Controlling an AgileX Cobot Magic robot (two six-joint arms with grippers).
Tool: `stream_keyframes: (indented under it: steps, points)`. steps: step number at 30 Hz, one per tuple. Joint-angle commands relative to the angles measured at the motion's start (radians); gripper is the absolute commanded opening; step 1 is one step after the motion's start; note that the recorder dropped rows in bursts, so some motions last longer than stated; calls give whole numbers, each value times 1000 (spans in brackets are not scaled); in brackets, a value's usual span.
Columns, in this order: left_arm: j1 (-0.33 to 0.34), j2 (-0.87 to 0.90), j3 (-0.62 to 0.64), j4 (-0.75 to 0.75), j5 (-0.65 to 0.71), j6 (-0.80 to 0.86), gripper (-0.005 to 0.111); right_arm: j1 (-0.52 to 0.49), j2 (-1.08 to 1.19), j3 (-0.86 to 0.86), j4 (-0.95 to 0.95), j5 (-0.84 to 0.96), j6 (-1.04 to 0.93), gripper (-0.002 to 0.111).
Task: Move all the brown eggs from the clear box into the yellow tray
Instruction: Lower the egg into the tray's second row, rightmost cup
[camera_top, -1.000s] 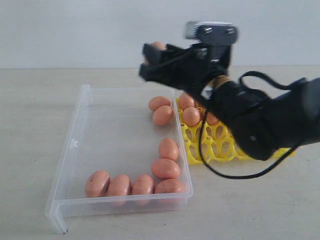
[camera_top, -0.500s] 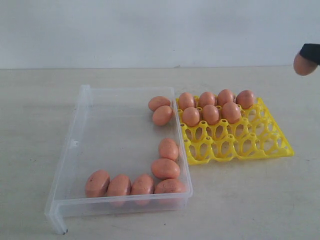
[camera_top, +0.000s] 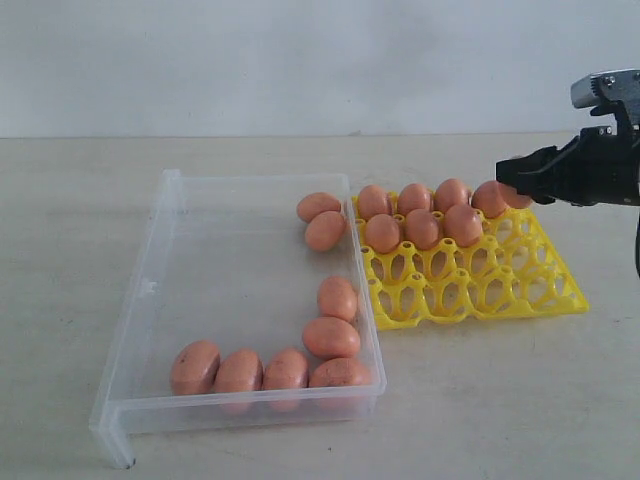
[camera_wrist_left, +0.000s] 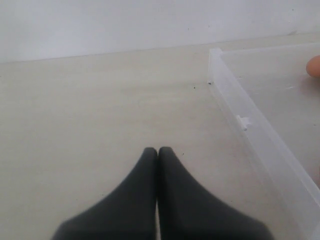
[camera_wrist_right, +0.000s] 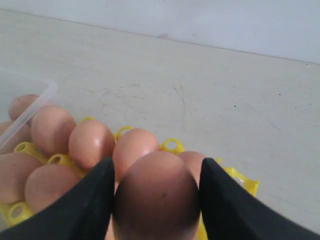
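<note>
Exterior view, status check.

Yellow tray (camera_top: 470, 292): seven brown eggs (camera_top: 421, 228) are seated, four along the far row and three in the row next to it. The other cups are bare.

Clear box (camera_top: 240, 270): eight eggs are left. Two touch at the far corner by the tray, two lie along the tray-side wall, and four sit in a line against the near wall.

Right gripper (camera_top: 512, 183): clamped on the carried egg (camera_wrist_right: 156, 195), with a finger pressed to either side of it (clearest in the right wrist view). It hangs over the far right corner of the tray, just beside the last egg of the far row. The egg is not seated. I cannot tell whether it touches its neighbour.

Left gripper (camera_wrist_left: 158, 150): clenched with nothing between the fingers. It is over the bare table (camera_wrist_left: 75, 100), outside the box wall.

Progress, my estimate: close to half done, with seven placed, one in transit and eight waiting. The step in hand looks like lowering the carried egg into an empty cup near that corner. After that, eight pick-and-place rounds remain. The open cups look to be enough for them (the arm hides a little of the grid).
</note>
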Motion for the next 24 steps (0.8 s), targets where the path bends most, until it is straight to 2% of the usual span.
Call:
stream_keyframes:
  steps: [1, 4, 24]
  points:
    - [-4, -1, 3, 5, 2, 4, -4, 1, 77, -43, 14, -48, -3, 0]
    - [-4, -1, 3, 5, 2, 4, -4, 1, 100, -46, -56, -26, 3, 0]
    - [-4, -1, 3, 5, 2, -3, -4, 1, 100, -46, -92, 36, 40, 0]
